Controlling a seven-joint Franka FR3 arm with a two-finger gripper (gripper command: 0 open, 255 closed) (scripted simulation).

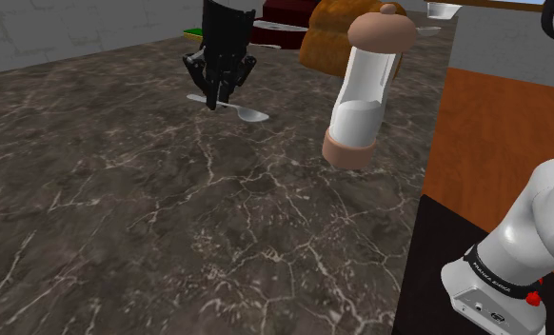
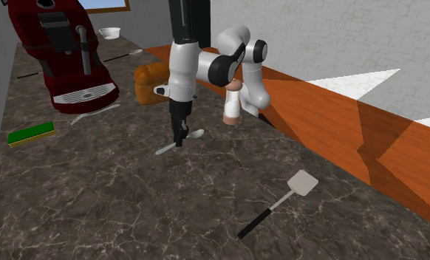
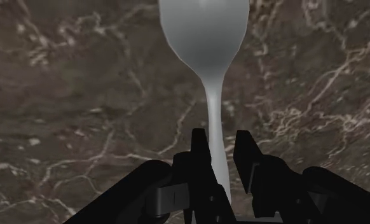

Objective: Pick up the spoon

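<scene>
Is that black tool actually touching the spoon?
Cannot tell. Wrist view: the handle of the spoon runs between the fingers of the tool; a gap shows beside one finger, while the other overlaps the handle's edge, contact unclear.

Dark marbled countertop [image 2: 132, 214], orange floor [image 2: 332, 111] beside it, grey wall [image 2: 317, 29].

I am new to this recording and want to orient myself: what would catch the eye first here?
The black end effector stands out first, low over a silvery spoon on the dark veined counter, fingers astride its handle. Next comes the red coffee machine at the second exterior view's upper left.
</scene>
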